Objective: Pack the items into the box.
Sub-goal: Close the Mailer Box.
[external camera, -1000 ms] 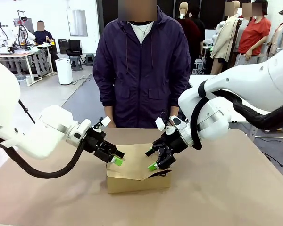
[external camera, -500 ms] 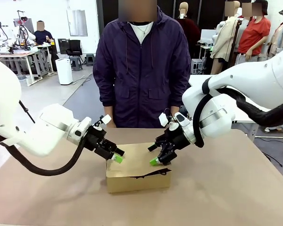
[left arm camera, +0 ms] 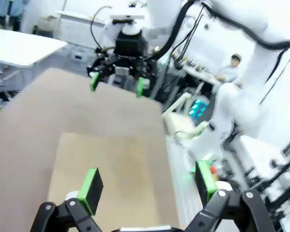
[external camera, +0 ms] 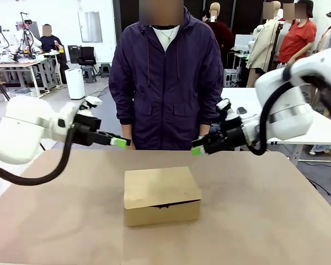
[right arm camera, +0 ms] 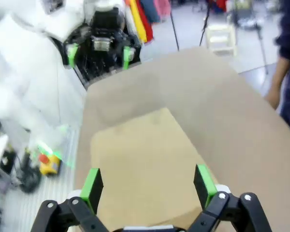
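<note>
Green-padded jaws are standing wide and empty on both sides: we are lifting our left jaws [external camera: 120, 142] and right jaws [external camera: 197, 149] up and apart, away from the box [external camera: 161, 195], where a moment ago they were pressing its lid down. It is now sitting shut mid-worktop [external camera: 276, 221], items presumably inside, so we are judging the packing essentially done.

We see bright, even indoor light, soft shadow under the box [external camera: 161, 196], front view sharp, both wrist views blurred, with wide-angle bending at edges.
</note>
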